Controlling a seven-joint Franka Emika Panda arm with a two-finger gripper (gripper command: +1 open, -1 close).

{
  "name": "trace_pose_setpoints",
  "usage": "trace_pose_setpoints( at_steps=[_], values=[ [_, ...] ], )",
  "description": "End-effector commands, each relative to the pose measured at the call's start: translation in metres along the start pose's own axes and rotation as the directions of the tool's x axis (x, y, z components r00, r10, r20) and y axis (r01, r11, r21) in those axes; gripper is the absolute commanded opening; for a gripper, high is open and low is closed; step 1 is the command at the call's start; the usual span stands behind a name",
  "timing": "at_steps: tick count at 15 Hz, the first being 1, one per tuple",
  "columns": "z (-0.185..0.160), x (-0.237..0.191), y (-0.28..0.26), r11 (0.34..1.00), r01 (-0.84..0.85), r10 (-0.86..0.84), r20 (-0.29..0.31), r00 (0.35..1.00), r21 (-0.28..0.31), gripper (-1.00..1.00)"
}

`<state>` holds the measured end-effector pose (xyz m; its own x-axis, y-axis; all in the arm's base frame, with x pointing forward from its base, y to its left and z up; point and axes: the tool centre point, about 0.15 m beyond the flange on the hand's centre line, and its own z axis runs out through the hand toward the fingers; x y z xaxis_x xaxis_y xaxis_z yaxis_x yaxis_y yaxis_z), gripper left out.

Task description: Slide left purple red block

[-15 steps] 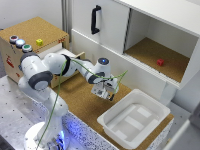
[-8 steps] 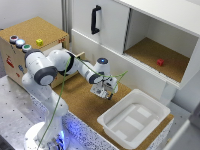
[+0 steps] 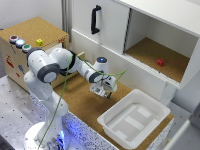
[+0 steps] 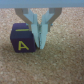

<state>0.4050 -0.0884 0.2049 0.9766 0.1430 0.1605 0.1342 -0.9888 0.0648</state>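
1. The arm is reaching over the cork table (image 3: 75,102), with its gripper (image 3: 102,92) hanging low above the surface, near the white tray (image 3: 134,121).
2. In the wrist view the gripper (image 4: 40,44) is showing both fingers (image 4: 34,27) drawn close together, tips almost meeting, clamping nothing.
3. The purple block (image 4: 22,38), marked with a yellow letter A, is sitting on the cork, touching the side of the fingers.
4. A red cube (image 3: 160,62) is resting inside the open cabinet; a yellow cube (image 3: 39,42) is sitting on the wooden box.
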Motion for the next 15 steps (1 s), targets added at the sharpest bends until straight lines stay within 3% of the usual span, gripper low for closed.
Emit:
trace_pose_setpoints(
  at_steps=[1,12,15],
  values=[
    [0.000,0.017,-0.026,0.998,-0.012,0.010,0.036,0.999,0.057,-1.00],
    [-0.004,0.028,-0.071,0.991,-0.023,0.014,0.069,0.997,0.129,-1.00],
    [-0.024,0.028,-0.067,0.991,-0.039,0.032,0.056,0.998,0.130,-1.00]
  ],
)
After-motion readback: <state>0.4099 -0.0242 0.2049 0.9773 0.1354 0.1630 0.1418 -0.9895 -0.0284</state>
